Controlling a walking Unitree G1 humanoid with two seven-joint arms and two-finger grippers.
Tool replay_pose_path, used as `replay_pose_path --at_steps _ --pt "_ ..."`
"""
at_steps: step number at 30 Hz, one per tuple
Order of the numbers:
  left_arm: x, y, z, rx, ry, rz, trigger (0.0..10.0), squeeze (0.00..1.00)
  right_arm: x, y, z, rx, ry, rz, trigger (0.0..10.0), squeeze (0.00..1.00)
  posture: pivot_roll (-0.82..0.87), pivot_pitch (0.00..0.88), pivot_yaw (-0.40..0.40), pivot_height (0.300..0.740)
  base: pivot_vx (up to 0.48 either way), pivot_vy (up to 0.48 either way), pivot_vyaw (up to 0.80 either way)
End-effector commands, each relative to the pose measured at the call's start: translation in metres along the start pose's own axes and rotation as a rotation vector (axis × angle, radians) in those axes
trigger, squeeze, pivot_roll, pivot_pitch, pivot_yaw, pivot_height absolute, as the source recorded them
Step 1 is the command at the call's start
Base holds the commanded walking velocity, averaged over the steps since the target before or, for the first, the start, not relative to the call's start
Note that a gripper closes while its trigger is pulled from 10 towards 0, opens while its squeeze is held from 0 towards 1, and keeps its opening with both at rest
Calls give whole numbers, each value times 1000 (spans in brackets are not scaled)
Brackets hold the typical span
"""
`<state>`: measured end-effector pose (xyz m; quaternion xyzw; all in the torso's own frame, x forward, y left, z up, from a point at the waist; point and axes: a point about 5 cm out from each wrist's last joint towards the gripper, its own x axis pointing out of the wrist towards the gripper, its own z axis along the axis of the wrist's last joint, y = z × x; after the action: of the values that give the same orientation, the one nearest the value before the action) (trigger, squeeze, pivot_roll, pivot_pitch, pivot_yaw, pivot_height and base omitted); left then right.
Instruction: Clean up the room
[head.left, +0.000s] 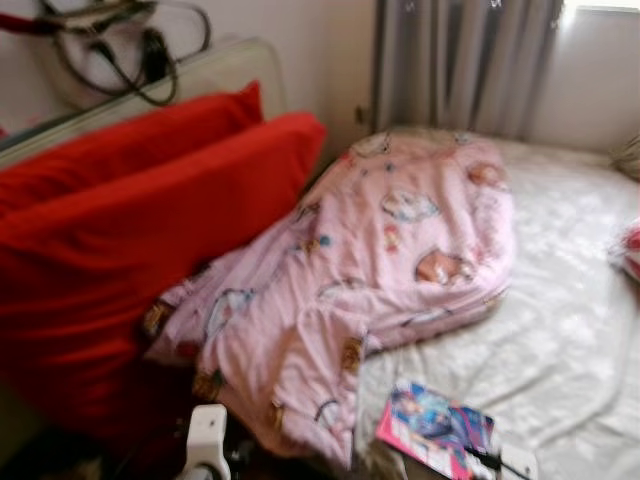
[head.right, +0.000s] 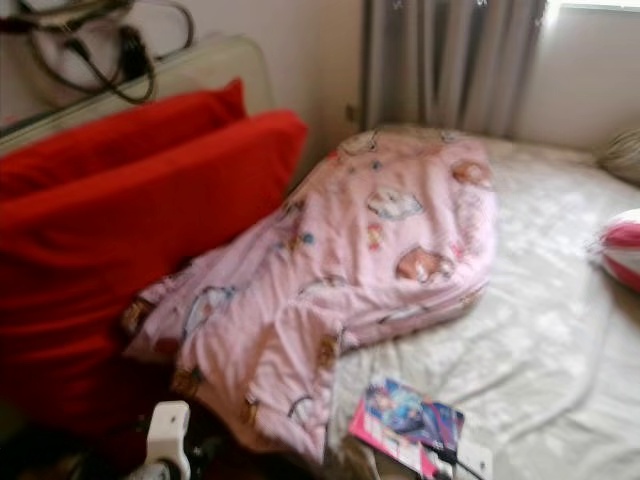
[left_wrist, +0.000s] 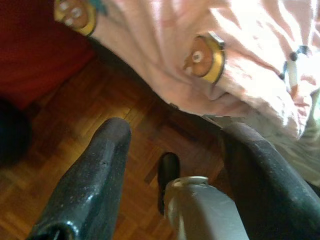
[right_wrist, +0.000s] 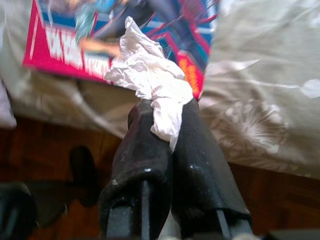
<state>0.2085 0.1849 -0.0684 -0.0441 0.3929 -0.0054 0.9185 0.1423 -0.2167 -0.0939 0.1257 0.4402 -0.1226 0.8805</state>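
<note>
My right gripper (right_wrist: 169, 111) is shut on a crumpled white tissue (right_wrist: 150, 75). It hangs just over the near edge of the bed, above a colourful comic book (right_wrist: 65, 50) that lies on the white sheet (head.left: 560, 330). In the eye views the book (head.left: 435, 428) sits at the bed's front edge. My left gripper (left_wrist: 177, 134) is open with nothing between its fingers. It hovers high over the wooden floor (left_wrist: 75, 165), beside the hanging edge of a pink cartoon-print comforter (left_wrist: 240, 45). The comforter (head.left: 400, 250) is bunched across the bed's left side.
Two large red pillows (head.left: 130, 230) lean at the left against a pale headboard with dark cables (head.left: 120, 50) on top. Grey curtains (head.left: 460, 60) hang behind the bed. A pink-and-white striped thing (head.right: 622, 250) lies at the right edge. My left arm's white part (head.left: 207, 435) shows bottom left.
</note>
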Motion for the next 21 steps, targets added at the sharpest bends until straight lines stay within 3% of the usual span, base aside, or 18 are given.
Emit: replay_pose_path --at_steps 1,11,16,21 --pt "-4 10 -8 -9 23 41 10000 0 3 7 7 -8 -24 13 10000 0 33 0 24 740 0 0 800" --pt "-7 13 -17 -15 47 58 10000 0 1 5 3 1 -12 6 10000 0 33 23 20 740 0 0 721" --pt "-7 12 -20 -28 55 59 10000 0 2 7 7 35 -29 10 10000 0 34 25 21 740 0 0 0" --pt "-8 12 -22 -24 63 56 10000 0 2 7 6 35 -33 17 10000 0 32 20 24 740 0 449 0"
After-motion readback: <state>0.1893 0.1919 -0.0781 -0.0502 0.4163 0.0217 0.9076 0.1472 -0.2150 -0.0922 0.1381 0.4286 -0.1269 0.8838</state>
